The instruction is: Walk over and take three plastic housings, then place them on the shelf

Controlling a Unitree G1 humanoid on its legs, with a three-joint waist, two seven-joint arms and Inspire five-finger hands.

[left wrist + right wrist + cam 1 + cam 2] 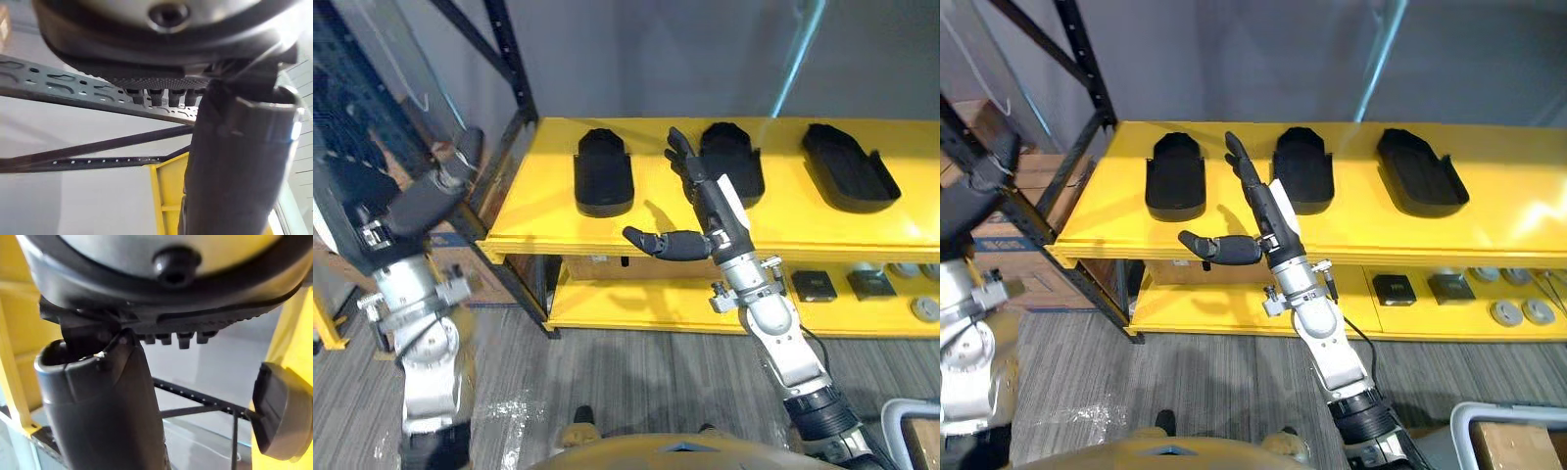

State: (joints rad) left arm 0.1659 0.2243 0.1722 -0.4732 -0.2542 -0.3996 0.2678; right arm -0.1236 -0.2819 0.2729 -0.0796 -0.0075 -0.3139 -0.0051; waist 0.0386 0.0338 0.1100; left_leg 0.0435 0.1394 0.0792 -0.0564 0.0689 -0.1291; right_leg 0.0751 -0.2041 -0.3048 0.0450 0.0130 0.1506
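Right robot hand (1265, 211) open over shelf (1508, 220) bearing three housings (1175, 176).

Silver-grey left arm (419, 313) at lower left and right arm (783, 343) at lower right end in a dark left hand (431, 201) and a white-plated dark right hand (703, 191).

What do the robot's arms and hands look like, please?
The left arm and right arm are silver-grey jointed metal with dark sections. The right hand is dark, with slim fingers, a thick rounded thumb and a white panel near the wrist. The left hand is dark too.
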